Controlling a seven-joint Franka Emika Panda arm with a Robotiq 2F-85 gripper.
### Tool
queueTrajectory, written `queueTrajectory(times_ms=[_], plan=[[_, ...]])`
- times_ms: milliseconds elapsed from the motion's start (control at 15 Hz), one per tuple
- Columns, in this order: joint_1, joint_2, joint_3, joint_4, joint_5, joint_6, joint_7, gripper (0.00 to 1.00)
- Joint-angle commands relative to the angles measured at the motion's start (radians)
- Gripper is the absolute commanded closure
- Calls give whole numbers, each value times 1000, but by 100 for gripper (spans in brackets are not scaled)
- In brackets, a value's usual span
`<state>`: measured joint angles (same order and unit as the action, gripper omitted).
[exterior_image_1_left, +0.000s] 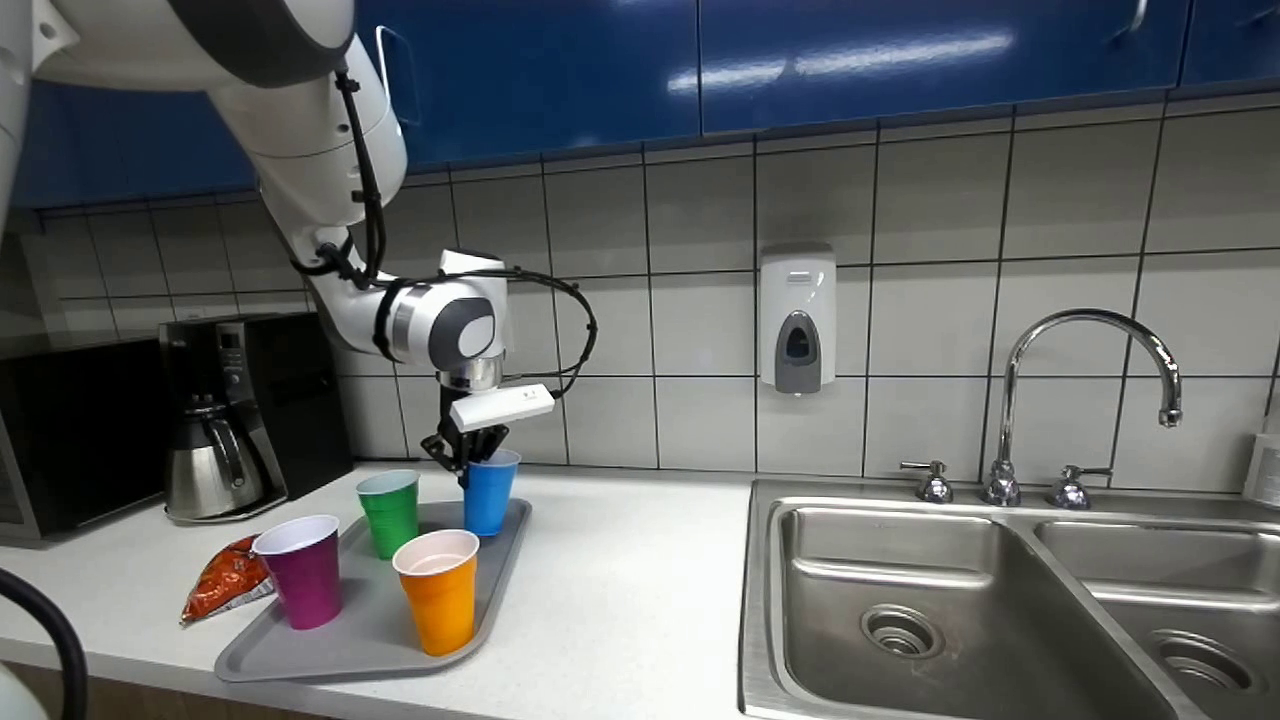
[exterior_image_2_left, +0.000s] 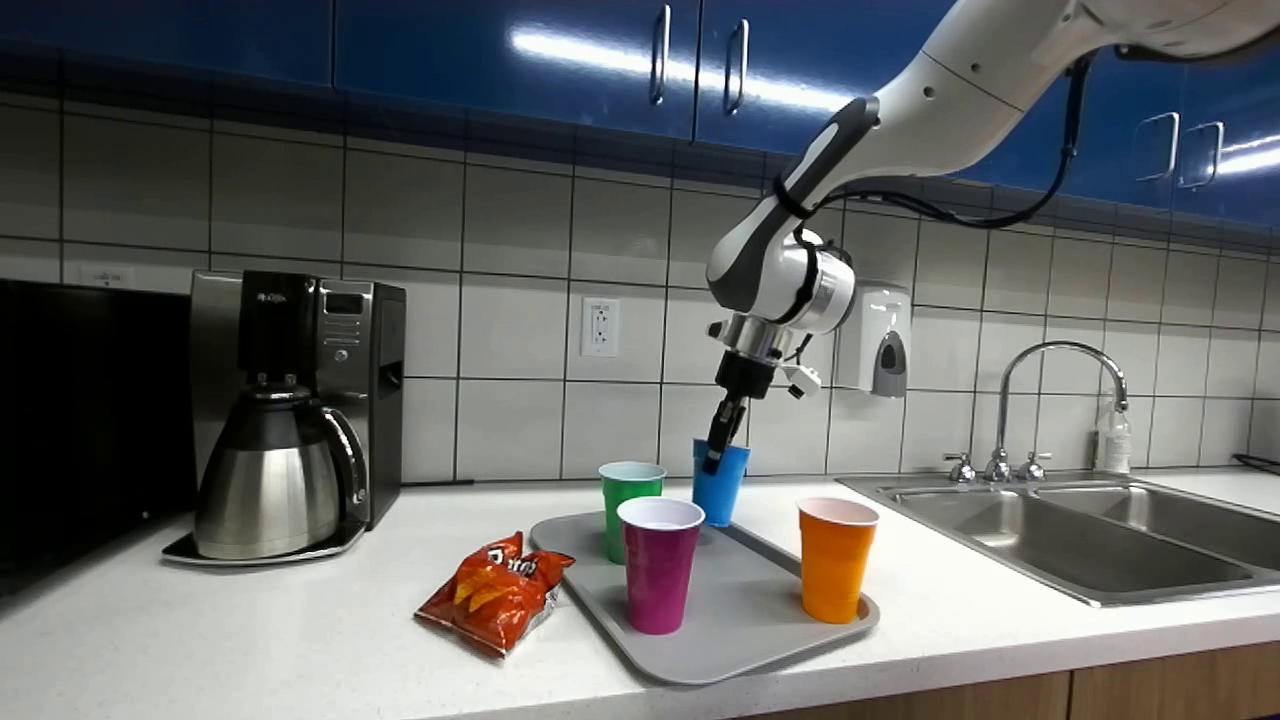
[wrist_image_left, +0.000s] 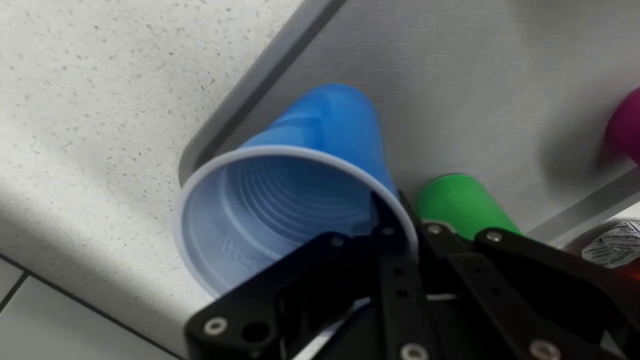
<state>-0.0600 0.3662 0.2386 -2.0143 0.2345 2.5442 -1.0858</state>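
Note:
My gripper (wrist_image_left: 394, 202) is shut on the rim of a blue cup (wrist_image_left: 332, 117), with one finger inside the cup and one outside. The blue cup stands near upright at the back corner of a grey tray (wrist_image_left: 450, 80). I cannot tell whether its base touches the tray. In both exterior views the gripper (exterior_image_1_left: 463, 474) (exterior_image_2_left: 714, 462) points down at the blue cup (exterior_image_1_left: 488, 503) (exterior_image_2_left: 716, 498). A green cup (exterior_image_1_left: 390, 520) (exterior_image_2_left: 627, 505) stands close beside it. A purple cup (exterior_image_1_left: 306, 580) (exterior_image_2_left: 660, 580) and an orange cup (exterior_image_1_left: 445, 602) (exterior_image_2_left: 834, 572) stand nearer the tray's front.
A red chip bag (exterior_image_1_left: 225, 578) (exterior_image_2_left: 497, 597) lies beside the tray. A coffee maker (exterior_image_2_left: 280, 480) and a black appliance (exterior_image_2_left: 90, 430) stand on the counter. A double sink (exterior_image_1_left: 900, 580) with a curved faucet (exterior_image_1_left: 1010, 400) is set in the counter. The tiled wall (exterior_image_2_left: 510, 420) is close behind the gripper.

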Motion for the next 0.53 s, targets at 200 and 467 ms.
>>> queueTrajectory(times_ms=[200, 467], plan=[[18, -42, 3, -73, -30, 80, -23, 99], [28, -42, 0, -84, -70, 82, -22, 99]])
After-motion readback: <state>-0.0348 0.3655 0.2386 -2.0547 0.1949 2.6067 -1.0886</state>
